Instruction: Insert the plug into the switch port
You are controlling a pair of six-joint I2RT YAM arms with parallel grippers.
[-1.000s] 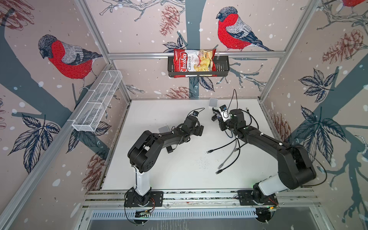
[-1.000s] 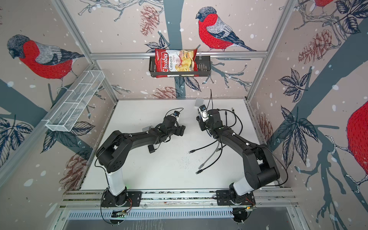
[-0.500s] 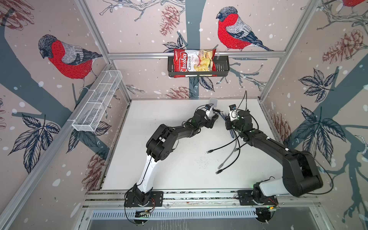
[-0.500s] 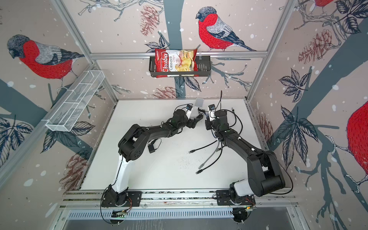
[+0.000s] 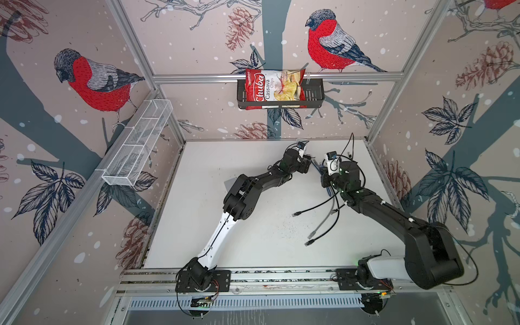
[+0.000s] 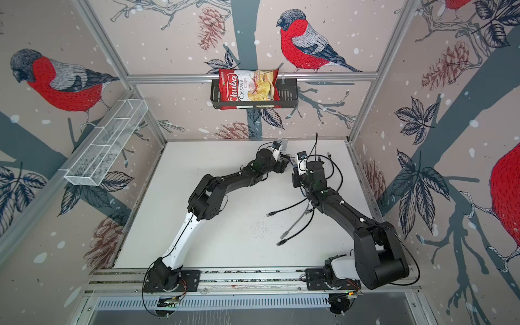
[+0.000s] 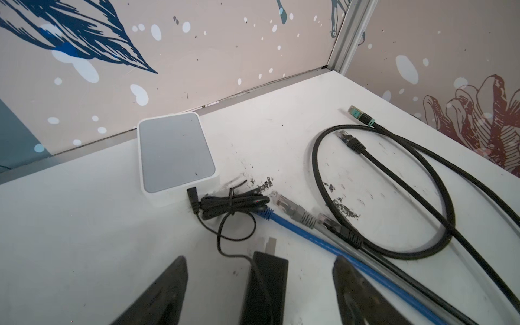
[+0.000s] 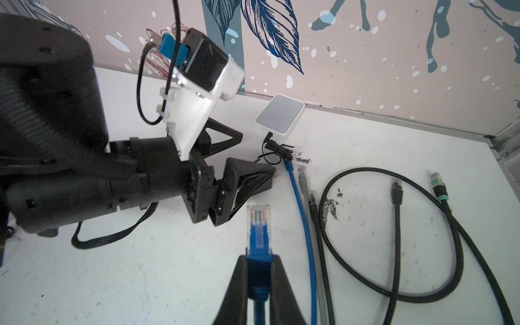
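Item 1, plug (image 8: 258, 225): clear-tipped connector on a blue cable, clamped between the 2 fingers of the right hand (image 8: 259, 270). Its long axis runs straight out from the fingers, contacts leading, toward the far wall and roughly toward the switch, from which it stands well apart, above the bench (image 8: 140, 281).

Item 2, switch (image 7: 176, 156): small white box with a grey top, flat on the bench just beside the far wall. A thin black lead is plugged into its near edge, and the tied black cord bundle (image 7: 233, 204) lies just beside that edge.

Item 3, left hand (image 7: 260, 284): jaws spread wide, astride a black power adapter (image 7: 267, 284) whose one visible flat metal prong points toward the switch. Whether the fingers touch the adapter cannot be told. In the right wrist view the same hand (image 8: 233, 166) sits just short of the cord bundle.

Item 4, loose cables on the bench: 1 blue connector end (image 7: 267, 212), 1 grey (image 7: 292, 209), 1 black beside them (image 7: 334, 226), all pointing toward the switch side; 1 looped black cable (image 7: 351, 143); 1 black cable with a teal-banded plug (image 7: 358, 114).

Item 5, both top views: the 2 hands face each other near the far edge, left (image 5: 305, 163), right (image 6: 294, 166).
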